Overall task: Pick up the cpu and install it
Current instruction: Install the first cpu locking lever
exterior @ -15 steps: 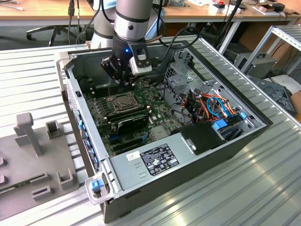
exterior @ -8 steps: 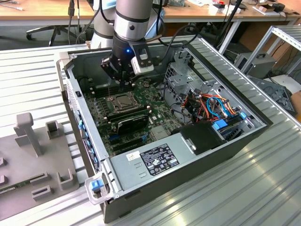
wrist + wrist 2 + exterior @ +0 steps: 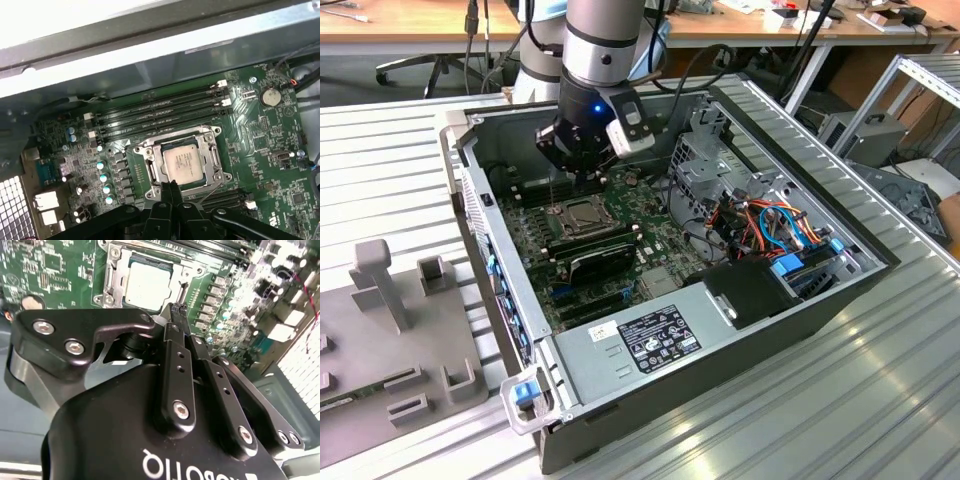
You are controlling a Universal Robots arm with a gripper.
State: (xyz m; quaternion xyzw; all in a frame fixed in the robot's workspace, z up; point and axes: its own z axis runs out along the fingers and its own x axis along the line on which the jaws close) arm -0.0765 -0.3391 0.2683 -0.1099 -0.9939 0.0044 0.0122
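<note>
- cpu [image 3: 183, 164] lying flat in socket [image 3: 181, 162] on motherboard [image 3: 260, 135], frame open around it; same in second wrist view [image 3: 146, 285].
- gripper [image 3: 171, 186] fingers pressed together, holding nothing, tips just beside cpu's edge.
- In exterior view, gripper [image 3: 565, 187] hanging right above socket inside computer case [image 3: 800, 150].
- Judgement: chip looks seated; best kept level, no side push on frame or pins.

I see the small flat square cpu with its pale silver-grey metal face [image 3: 183, 164] lying level, face up, seated inside the open metal-framed socket [image 3: 150, 170] on the green motherboard [image 3: 270, 145]; it shows in both wrist views [image 3: 148, 284].
</note>
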